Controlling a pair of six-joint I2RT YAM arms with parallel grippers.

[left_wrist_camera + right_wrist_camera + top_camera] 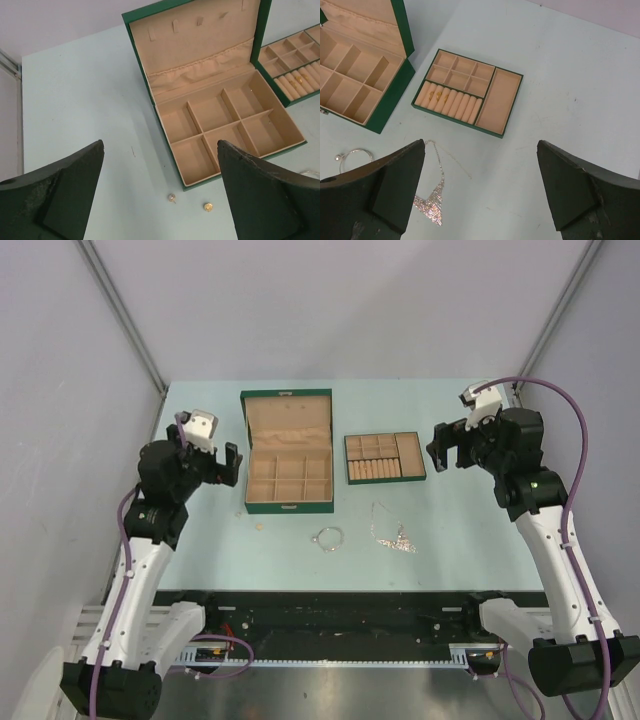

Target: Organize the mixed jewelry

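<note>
Left tool (160, 160) and right tool (480, 160) both gape apart; the necklace (398, 543) looks limp, light and slippery: pinch its pendant cluster (433, 204).

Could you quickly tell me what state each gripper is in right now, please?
Left gripper: open, holding nothing.
Right gripper: open, holding nothing.

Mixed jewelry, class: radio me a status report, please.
Left jaws open, right jaws open, both empty. Bangle, necklace, two tiny pieces loose on table near open green box. Nothing blocking them.
</note>
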